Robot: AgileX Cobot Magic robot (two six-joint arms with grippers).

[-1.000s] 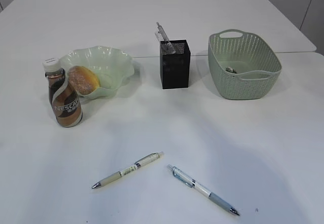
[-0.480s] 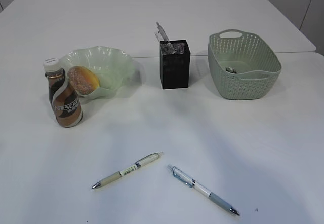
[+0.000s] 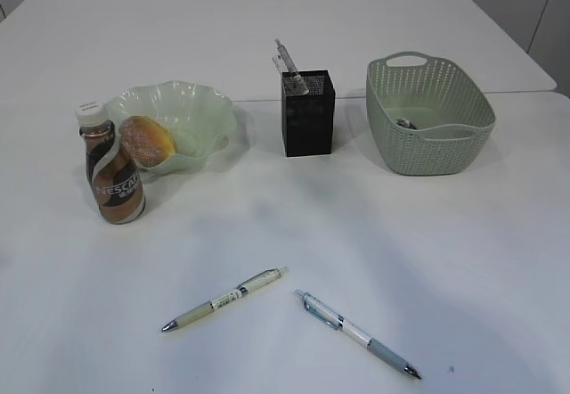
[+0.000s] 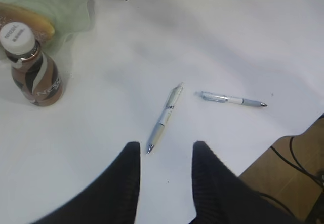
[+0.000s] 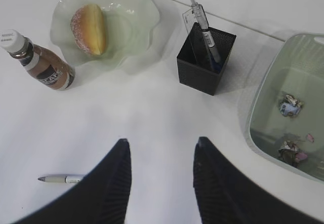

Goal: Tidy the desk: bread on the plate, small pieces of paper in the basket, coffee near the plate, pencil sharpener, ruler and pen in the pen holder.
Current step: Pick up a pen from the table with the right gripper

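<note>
On the white desk [image 3: 374, 225] lie two pens, a cream one [image 3: 224, 299] and a blue one [image 3: 356, 332]. The bread [image 3: 147, 140] rests in the wavy green plate [image 3: 203, 109], and the coffee [image 3: 114, 176] stands just in front of it. The black pen holder [image 3: 308, 118] holds the clear ruler [image 5: 190, 27] and a pen [image 5: 206, 29]. Small pieces of paper [image 5: 290, 105] lie in the basket [image 3: 427, 153]. The pencil sharpener is out of view. My left gripper [image 4: 167, 145] hangs open above the cream pen's [image 4: 164, 117] tip. My right gripper [image 5: 162, 142] is open over bare desk.
The desk's near edge and the floor with cables [image 4: 298, 158] show at the right of the left wrist view. A second table [image 3: 267, 20] butts against the far side. Neither arm appears in the exterior view.
</note>
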